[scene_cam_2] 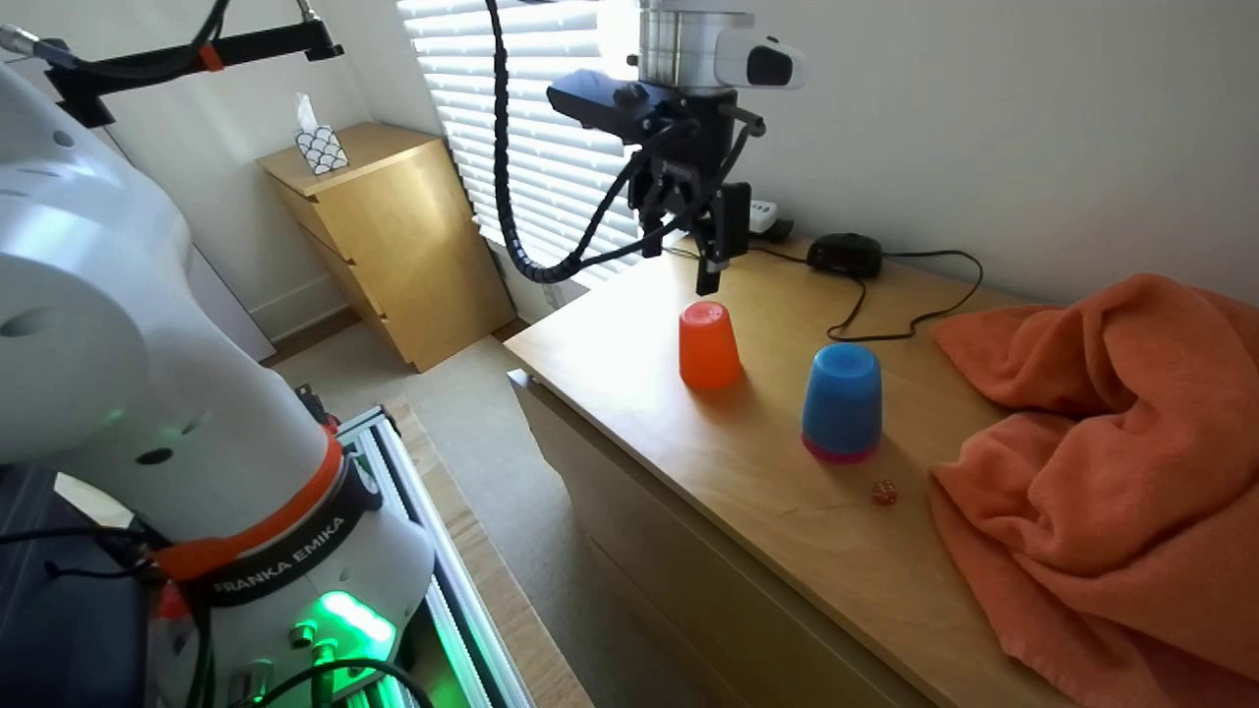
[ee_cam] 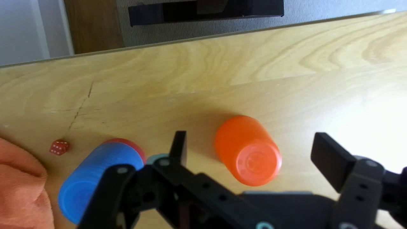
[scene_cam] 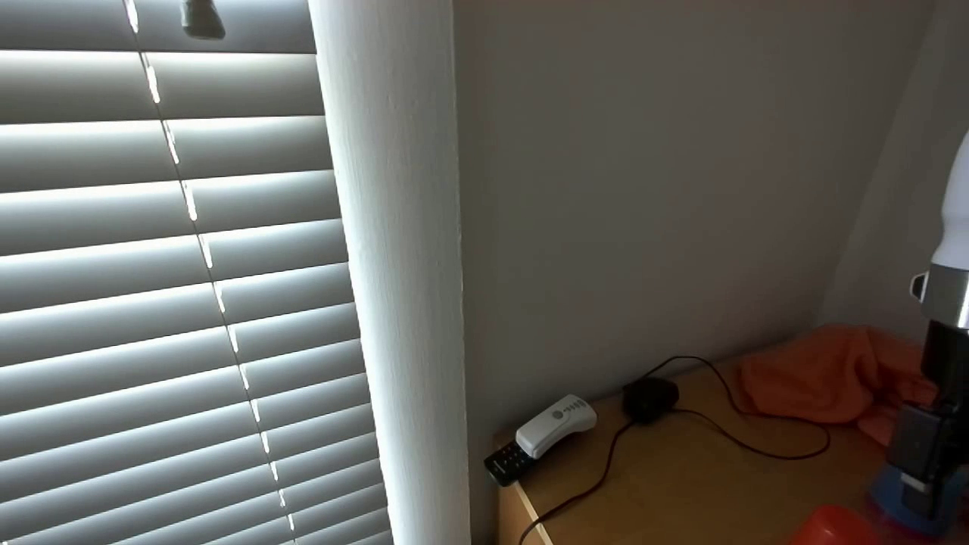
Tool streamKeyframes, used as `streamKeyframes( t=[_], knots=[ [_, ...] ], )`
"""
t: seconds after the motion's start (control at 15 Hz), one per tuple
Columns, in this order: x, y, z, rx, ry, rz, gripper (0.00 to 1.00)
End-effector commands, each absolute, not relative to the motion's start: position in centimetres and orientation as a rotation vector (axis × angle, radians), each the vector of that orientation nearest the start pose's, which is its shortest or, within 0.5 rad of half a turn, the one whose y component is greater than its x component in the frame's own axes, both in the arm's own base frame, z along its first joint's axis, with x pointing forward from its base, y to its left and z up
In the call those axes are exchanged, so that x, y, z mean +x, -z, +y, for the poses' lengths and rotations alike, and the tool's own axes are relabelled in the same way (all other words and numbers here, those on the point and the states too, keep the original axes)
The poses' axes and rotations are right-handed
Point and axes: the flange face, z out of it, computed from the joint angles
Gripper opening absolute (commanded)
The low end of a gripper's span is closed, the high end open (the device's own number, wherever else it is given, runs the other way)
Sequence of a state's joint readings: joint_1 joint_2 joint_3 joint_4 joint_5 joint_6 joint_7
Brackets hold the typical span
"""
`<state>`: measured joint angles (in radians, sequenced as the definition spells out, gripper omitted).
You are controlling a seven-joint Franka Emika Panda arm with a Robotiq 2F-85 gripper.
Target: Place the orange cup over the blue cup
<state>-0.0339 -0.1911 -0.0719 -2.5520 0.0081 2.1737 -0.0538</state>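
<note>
The orange cup (scene_cam_2: 709, 347) stands upside down on the wooden dresser top. It also shows in the wrist view (ee_cam: 246, 149) and, cut off by the bottom edge, in an exterior view (scene_cam: 833, 526). The blue cup (scene_cam_2: 843, 398) stands upside down a short way from it, with a pink-red rim showing under it. In the wrist view the blue cup (ee_cam: 98, 178) is at lower left, partly hidden by a finger. My gripper (scene_cam_2: 682, 264) is open and empty above the orange cup. In the wrist view its fingertips (ee_cam: 249, 141) lie either side of the orange cup, not touching it.
A crumpled orange towel (scene_cam_2: 1111, 462) lies beside the blue cup. A small red die (scene_cam_2: 884, 492) is near the blue cup. A black adapter (scene_cam_2: 844, 255) with a cable lies by the wall. A white remote (scene_cam: 556, 424) lies on a black remote (scene_cam: 509, 463) at the dresser's end.
</note>
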Motion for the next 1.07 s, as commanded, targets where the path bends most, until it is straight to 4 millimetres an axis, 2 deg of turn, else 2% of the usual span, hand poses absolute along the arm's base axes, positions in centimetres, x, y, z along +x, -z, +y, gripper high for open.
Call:
streamKeyframes(
  t=[0.0,0.47,0.93,1.0],
  knots=[
    [44.1,-29.4,-3.2,-3.094,-0.317,0.094,1.00],
    [46.4,-25.2,-1.8,-3.098,-0.394,0.049,1.00],
    [47.5,-22.9,-1.8,-3.092,-0.458,0.060,1.00],
    [47.6,-22.7,-1.8,-3.089,-0.462,0.058,0.75]
  ],
)
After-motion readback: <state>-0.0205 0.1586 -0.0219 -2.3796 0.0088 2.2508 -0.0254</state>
